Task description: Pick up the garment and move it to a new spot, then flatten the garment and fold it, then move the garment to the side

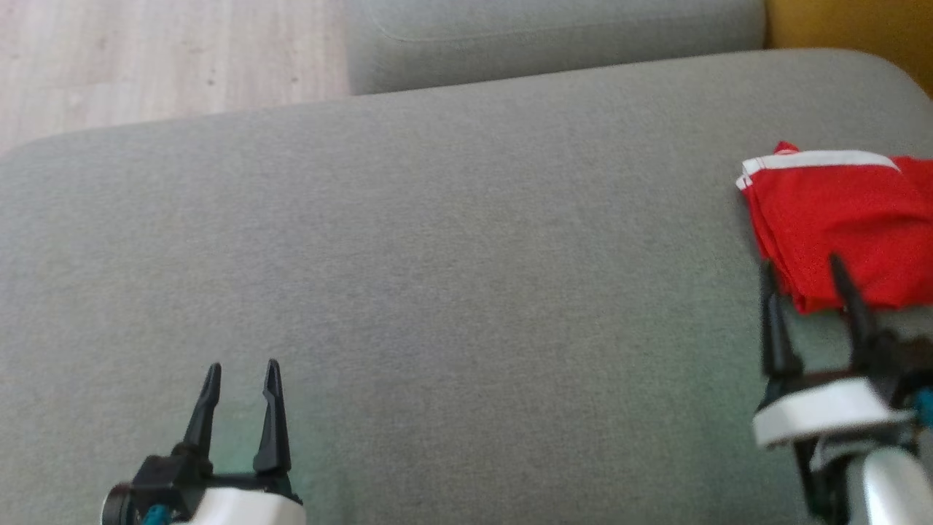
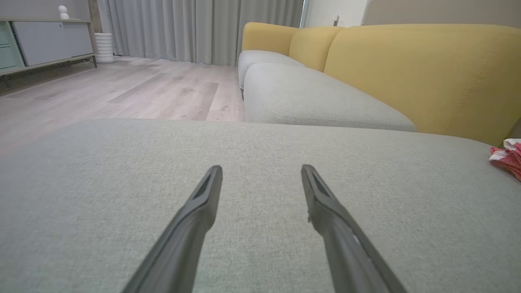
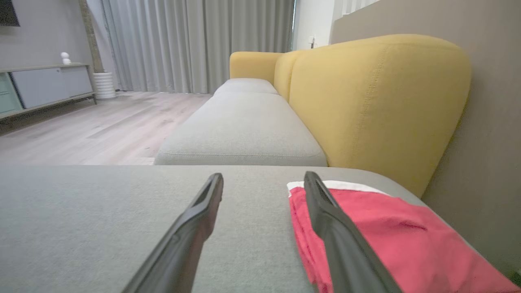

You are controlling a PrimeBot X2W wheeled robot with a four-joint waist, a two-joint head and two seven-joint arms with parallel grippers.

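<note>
On the grey cushion (image 1: 466,240), the red garment (image 1: 838,219) is parked folded at the right edge. The right gripper (image 1: 800,262), spread wide and empty at its near corner, is probably best lifted straight off so nothing gets snagged. The left gripper (image 1: 243,364) is spread empty too.

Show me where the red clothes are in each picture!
Head view: red garment at the right edge, halfway up.
Left wrist view: a sliver at the far right edge.
Right wrist view: large, at the lower right.
Shared landmark: the yellow sofa back near it.
</note>
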